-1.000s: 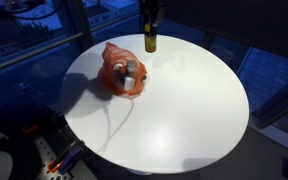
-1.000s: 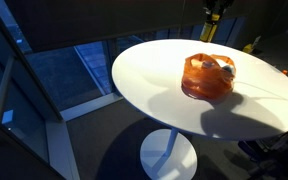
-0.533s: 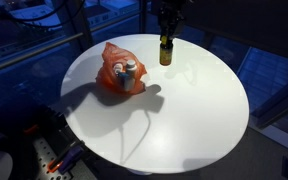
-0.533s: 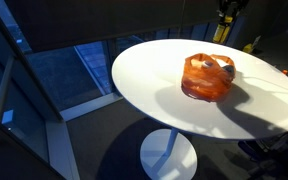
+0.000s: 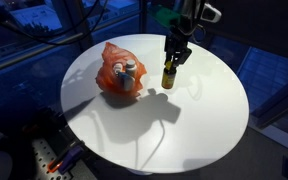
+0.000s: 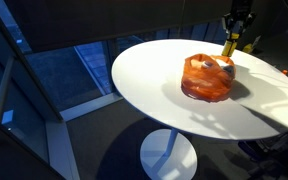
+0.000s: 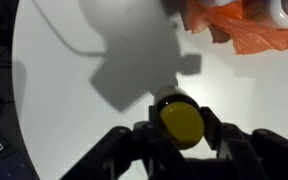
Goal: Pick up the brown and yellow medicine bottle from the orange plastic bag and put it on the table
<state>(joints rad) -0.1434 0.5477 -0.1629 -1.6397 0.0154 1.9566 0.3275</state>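
tool (image 5: pixel 173 60) is clamped on the bottle (image 5: pixel 169 78), upright and straight under it, desk (image 5: pixel 199 125) right below, bag (image 5: pixel 116 68) off beside.

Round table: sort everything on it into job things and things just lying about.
Job: yellow-capped bottle, held between the fingers; orange bag; table.
Lying about: other containers inside the bag.

Bag (image 5: pixel 121 70) on table (image 5: pixel 189 125), left of frame ctr; bottle (image 5: pixel 168 78) near its right, apart, w/ gripper (image 5: pixel 170 68) straight above, straddling bottle's top
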